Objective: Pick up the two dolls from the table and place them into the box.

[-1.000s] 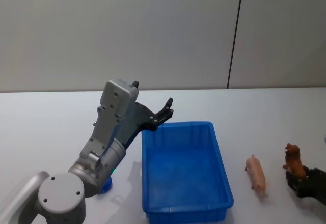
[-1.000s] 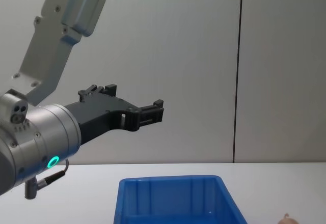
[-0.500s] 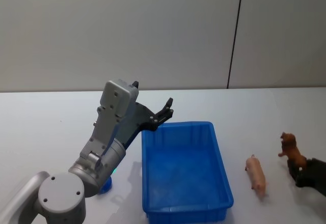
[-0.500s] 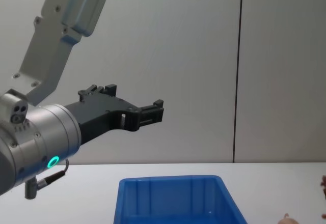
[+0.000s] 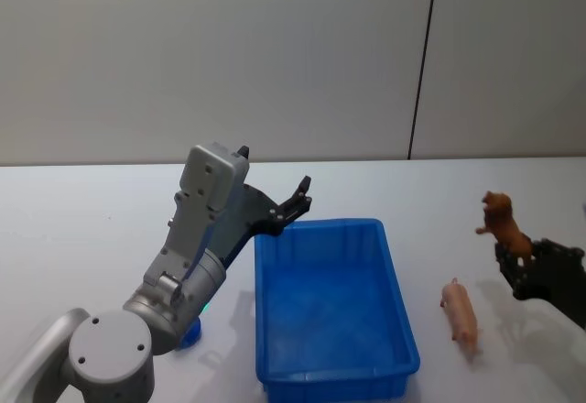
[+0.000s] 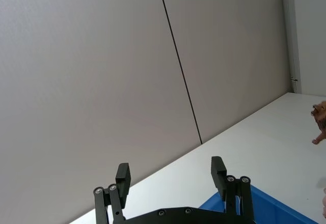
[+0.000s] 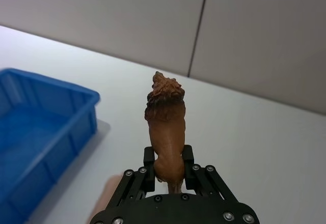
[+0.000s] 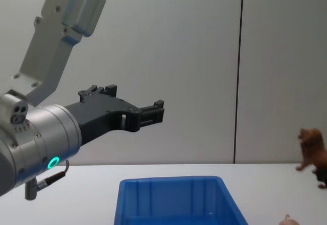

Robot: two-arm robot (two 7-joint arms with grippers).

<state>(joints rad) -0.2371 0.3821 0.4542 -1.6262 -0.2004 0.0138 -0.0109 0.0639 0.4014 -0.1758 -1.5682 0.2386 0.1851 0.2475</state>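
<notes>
My left tool (image 6: 170,174) hangs with its fingers apart, holding nothing, above the far left corner of the box (image 5: 320,227), which sits empty on the surface (image 5: 92,211). Just right of the box lies the pink pig doll (image 5: 461,314). Farther right, my right tool (image 7: 168,169) is clamped on the brown lion doll (image 7: 165,122), held clear of the surface. The grip sits low on the lion's hindquarters, so I judge a quick swing could tip it or drop it short of the rim. A low pass could knock the pig.
</notes>
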